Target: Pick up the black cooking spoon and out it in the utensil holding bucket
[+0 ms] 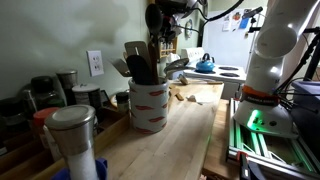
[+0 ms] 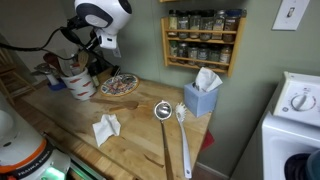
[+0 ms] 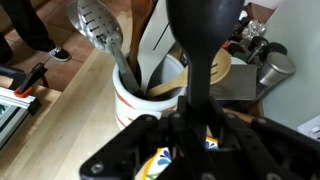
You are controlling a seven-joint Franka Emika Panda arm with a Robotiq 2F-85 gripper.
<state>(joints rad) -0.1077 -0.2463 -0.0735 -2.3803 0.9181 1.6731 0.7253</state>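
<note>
My gripper (image 3: pixel 196 128) is shut on the handle of the black cooking spoon (image 3: pixel 205 25), whose bowl points away from the wrist camera. The spoon hangs high above the white patterned utensil bucket (image 3: pixel 128 92), over its opening. The bucket holds a slotted metal spatula (image 3: pixel 100 25) and several wooden utensils. In both exterior views the gripper (image 1: pixel 160 22) (image 2: pixel 88 42) is high up beside the bucket (image 1: pixel 149 108) (image 2: pixel 78 84), with the black spoon (image 1: pixel 155 45) held in the air above the utensils.
A metal canister (image 1: pixel 72 135) and jars stand near the wall on the wooden counter. A colourful plate (image 2: pixel 118 85), a crumpled napkin (image 2: pixel 106 128), a long-handled strainer (image 2: pixel 164 111), a white spoon (image 2: pixel 183 130) and a blue tissue box (image 2: pixel 202 97) lie nearby. A spice rack (image 2: pixel 203 40) hangs on the wall.
</note>
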